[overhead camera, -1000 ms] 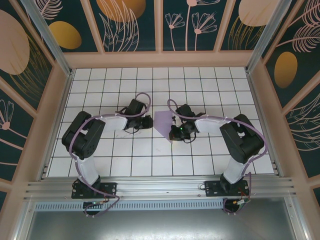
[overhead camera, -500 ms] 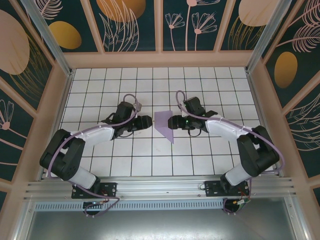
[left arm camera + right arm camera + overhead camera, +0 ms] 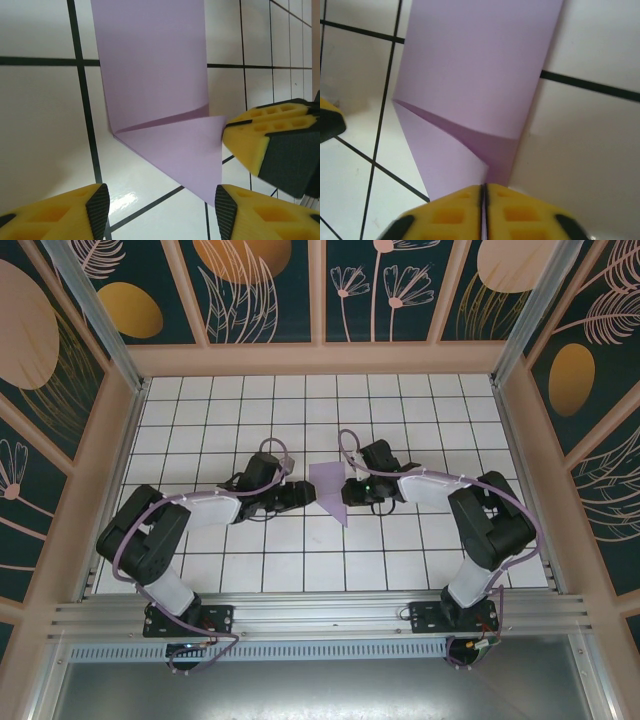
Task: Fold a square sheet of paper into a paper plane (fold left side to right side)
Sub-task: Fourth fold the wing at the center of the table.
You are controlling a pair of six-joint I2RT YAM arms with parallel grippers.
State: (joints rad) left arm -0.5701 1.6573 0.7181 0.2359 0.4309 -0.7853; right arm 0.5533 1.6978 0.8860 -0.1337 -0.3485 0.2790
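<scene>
1. Left end effector (image 3: 305, 496) has closed in since half a second ago. It stood off the 9 o'clock side of the lavender sheet (image 3: 327, 485) and is now right at that edge. The right arm's elbow has pulled in too.
2. Right end effector (image 3: 346, 492) is at the sheet's 3 o'clock edge. Its fingers (image 3: 455, 212) are pressed together with no gap, pinching the corner of the folded flap (image 3: 185, 150). From the left wrist, its yellow pads meet the flap's tip.
3. Left end effector: fingers (image 3: 65, 212) are well apart and hold nothing. The flap's lower point sits between them, just beside the right-hand finger. I can't tell whether it touches.
4. The sheet lies on the table (image 3: 200, 410) near centre, between the two end effectors. It is partly folded, with a kite-like outline, a straight edge at 12 o'clock and a point toward 5 o'clock.
5. The flap lifts off the layer under it along a diagonal crease, and the rest of the sheet lies flat on the white tiles.
6. Both arms reach in from their bases at 6 o'clock, left from about 7 and right from about 5.
</scene>
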